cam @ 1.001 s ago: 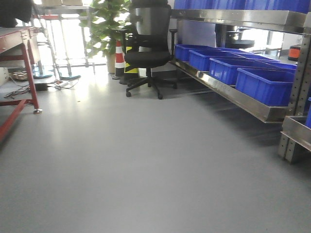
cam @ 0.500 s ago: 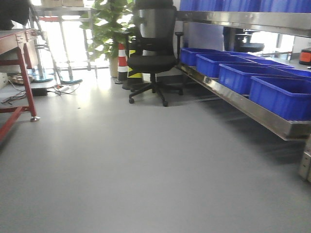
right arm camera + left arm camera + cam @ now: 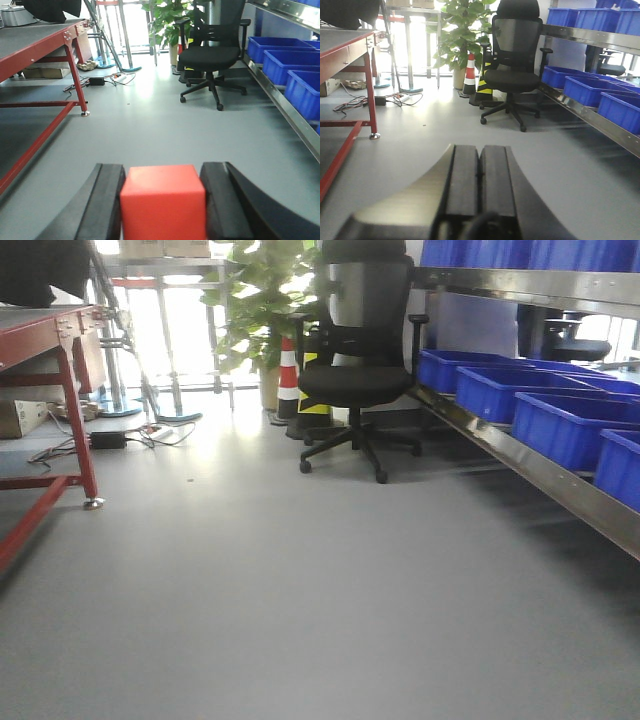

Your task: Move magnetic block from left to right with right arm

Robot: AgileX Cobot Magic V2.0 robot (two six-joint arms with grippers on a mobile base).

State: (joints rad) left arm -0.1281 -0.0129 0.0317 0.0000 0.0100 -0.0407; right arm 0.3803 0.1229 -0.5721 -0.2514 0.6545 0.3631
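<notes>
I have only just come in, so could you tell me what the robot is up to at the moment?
The right gripper is shut on the magnetic block, a red cube clamped between its two black fingers. The left gripper is shut with nothing in it. Ahead lie the open grey floor, a black office chair, blue bins on a steel rack at the right and a red-framed table at the left. No place to set the block down shows yet.
</notes>
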